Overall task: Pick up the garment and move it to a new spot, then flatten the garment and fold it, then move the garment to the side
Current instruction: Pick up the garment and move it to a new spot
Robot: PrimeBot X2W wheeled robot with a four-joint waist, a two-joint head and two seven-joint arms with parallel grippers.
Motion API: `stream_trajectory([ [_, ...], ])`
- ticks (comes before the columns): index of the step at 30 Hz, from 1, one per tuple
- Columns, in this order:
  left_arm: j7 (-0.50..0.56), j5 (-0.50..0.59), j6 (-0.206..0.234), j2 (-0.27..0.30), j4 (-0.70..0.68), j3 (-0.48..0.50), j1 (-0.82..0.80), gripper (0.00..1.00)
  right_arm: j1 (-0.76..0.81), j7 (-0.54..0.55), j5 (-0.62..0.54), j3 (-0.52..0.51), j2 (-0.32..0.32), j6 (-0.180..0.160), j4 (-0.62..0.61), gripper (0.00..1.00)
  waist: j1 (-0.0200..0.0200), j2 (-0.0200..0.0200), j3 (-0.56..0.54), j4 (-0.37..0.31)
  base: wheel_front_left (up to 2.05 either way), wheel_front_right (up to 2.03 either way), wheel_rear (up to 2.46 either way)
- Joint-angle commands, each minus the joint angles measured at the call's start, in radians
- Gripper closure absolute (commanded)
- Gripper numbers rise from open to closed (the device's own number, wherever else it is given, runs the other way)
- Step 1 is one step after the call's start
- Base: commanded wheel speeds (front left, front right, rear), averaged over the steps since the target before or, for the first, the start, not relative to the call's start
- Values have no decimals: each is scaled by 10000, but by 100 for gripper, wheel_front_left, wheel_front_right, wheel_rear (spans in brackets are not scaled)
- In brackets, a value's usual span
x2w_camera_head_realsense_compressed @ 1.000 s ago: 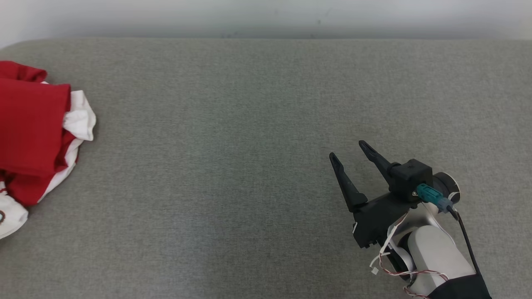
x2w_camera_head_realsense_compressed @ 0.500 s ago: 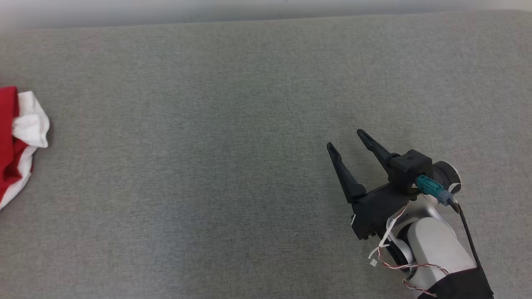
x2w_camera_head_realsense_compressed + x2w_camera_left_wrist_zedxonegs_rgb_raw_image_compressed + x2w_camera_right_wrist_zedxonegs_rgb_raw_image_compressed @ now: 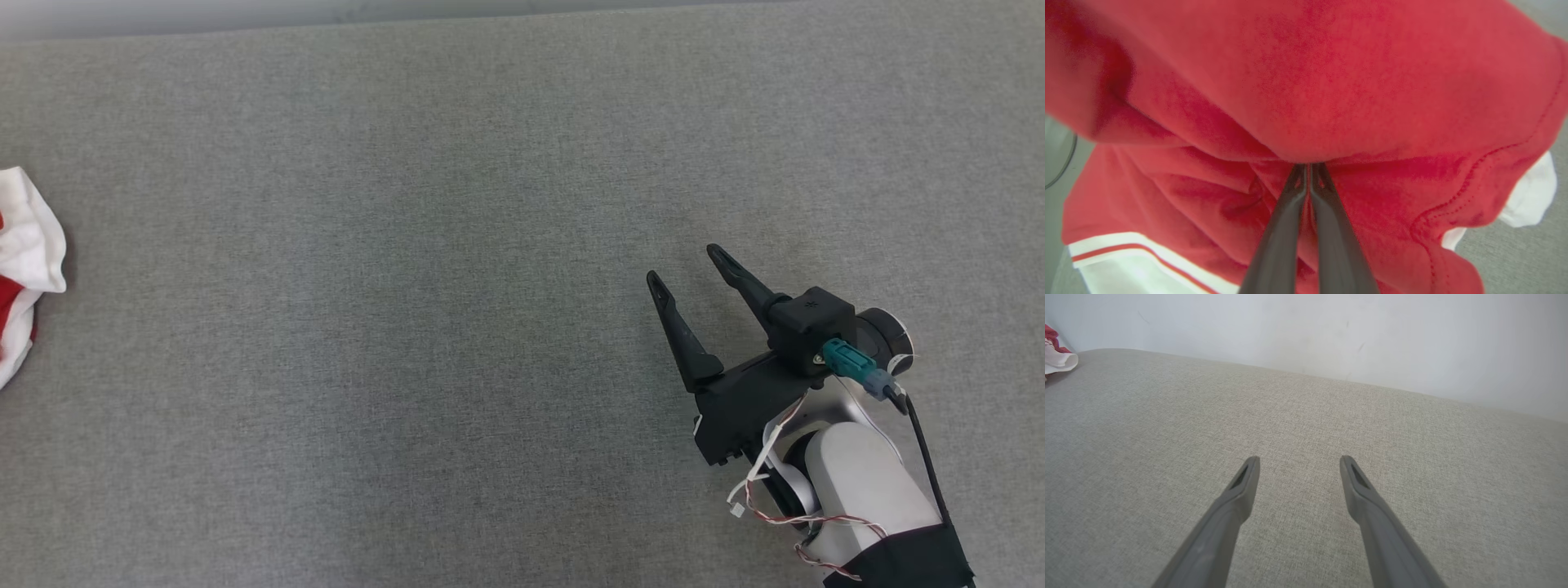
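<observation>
One garment (image 3: 1372, 81), red with white panels and a red stripe on a white band, and two hands, each with two long dark fingers, over one grey cloth-covered bench (image 3: 408, 327). The left hand (image 3: 1308, 171) has its two fingers drawn together until they almost touch, and their tips are buried under a fold of the red cloth, so it is pinching the garment. The cloth bunches right against that hand, spreading above it and to both sides, with a white edge poking out to the far right of its fingers. The right hand (image 3: 684, 265) is spread wide and holds nothing, fingers pointing over bare bench towards a pale wall (image 3: 1331, 326). From this hand the garment is well apart, far off to its left, a white and red crumple on the bench
</observation>
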Motion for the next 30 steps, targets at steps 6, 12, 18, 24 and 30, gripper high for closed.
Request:
stream_trajectory([
  [6,-647,-250,-3,192,-499,-439,-144,100,-34,24,-15,96,-44,-3,-4,0,0,-1,-143,196,0,0,0],
  [12,-1328,-443,-3,418,-1093,-893,-276,100,17,-5,158,137,-45,-3,92,0,0,-1,-376,254,0,0,0],
  [18,-1838,-612,-4,499,-1663,-1328,-606,100,79,-141,348,173,-44,-3,254,0,0,-1,-670,309,0,0,0],
  [24,-2266,-753,-5,347,-2379,-1817,-1287,100,55,-373,638,262,-44,-3,617,0,0,-1,-979,387,0,0,0],
  [30,-2491,-697,-5,279,-3159,-2372,-1834,100,33,-625,947,302,-49,-3,956,0,0,-1,-1223,382,0,0,0],
])
